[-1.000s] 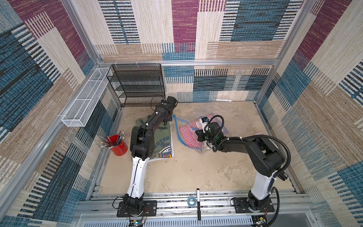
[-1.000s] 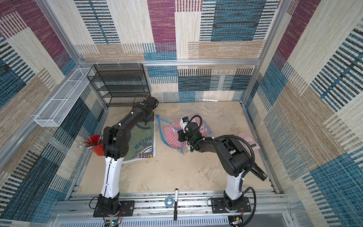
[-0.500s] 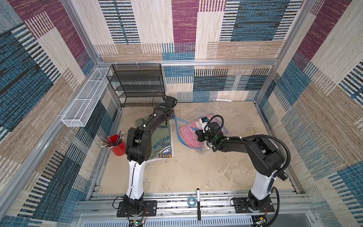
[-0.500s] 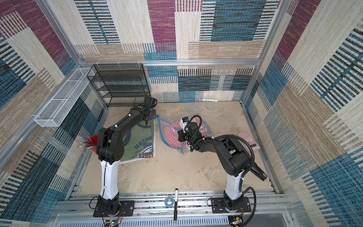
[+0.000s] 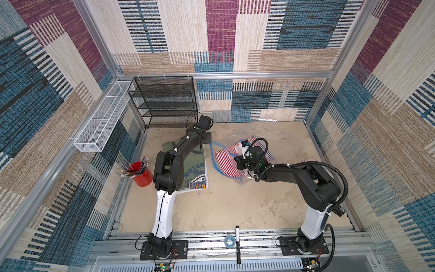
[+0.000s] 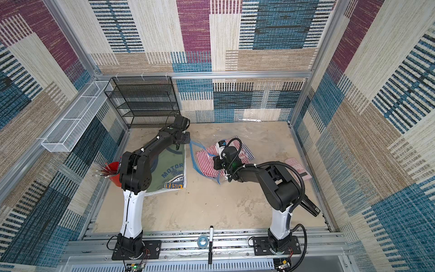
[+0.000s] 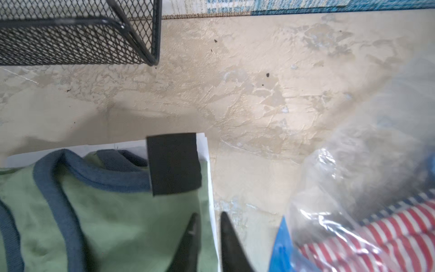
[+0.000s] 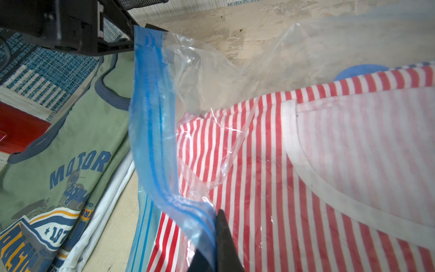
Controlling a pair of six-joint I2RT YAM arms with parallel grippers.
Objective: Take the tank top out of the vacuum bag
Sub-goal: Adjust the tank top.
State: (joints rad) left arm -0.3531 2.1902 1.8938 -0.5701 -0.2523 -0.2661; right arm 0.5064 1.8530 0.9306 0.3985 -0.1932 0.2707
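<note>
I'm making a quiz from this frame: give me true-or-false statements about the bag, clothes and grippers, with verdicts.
1. The right gripper is shut on the blue zip strip of the vacuum bag. True.
2. The green tank top is inside the bag. False: it lies outside, beside it.
3. A red-and-white striped garment shows through the bag's clear plastic. True.
4. The left gripper clamps the green tank top. False: its jaws stand apart, holding nothing.
5. The red cup is empty. False: it holds brushes.
</note>
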